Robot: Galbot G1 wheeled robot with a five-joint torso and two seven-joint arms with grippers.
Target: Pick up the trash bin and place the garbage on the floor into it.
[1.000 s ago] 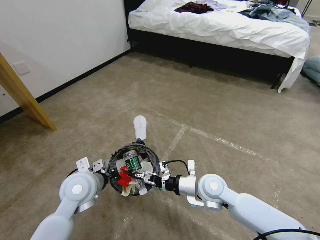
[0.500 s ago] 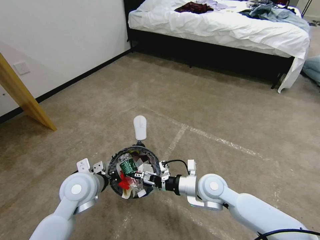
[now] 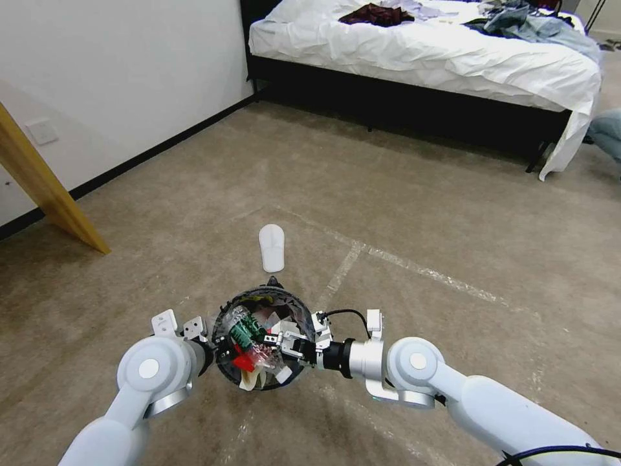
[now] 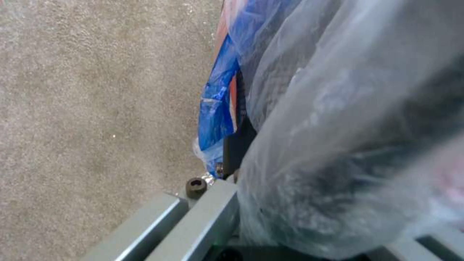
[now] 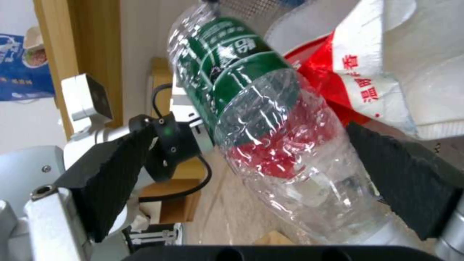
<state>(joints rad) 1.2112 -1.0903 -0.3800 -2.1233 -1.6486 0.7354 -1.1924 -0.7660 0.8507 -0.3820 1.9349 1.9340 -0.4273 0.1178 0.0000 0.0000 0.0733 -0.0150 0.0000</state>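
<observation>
Since a second ago, the clear plastic bottle (image 5: 270, 134) with its green label has slid from the far side of the trash bin (image 3: 262, 342) toward the near-left of its mouth, and the bin has drawn a little farther from the white slipper (image 3: 272, 247) lying on the floor (image 3: 420, 213) just beyond it. Over the bin's right rim the right gripper (image 3: 284, 342) reaches in, its black pads spread wide on either side of the bottle and touching nothing, so the bottle looks released among the red wrappers and white paper. At the bin's left rim sits the left gripper (image 3: 217, 342), pressed against the blue-edged liner; whether its fingers pinch the rim I cannot tell. Judging by looks, the bin is light but loosely filled, with a slippery film liner, so a hold on the stiff rim is safest. The slipper seems soft and flat, best nipped at an edge.
</observation>
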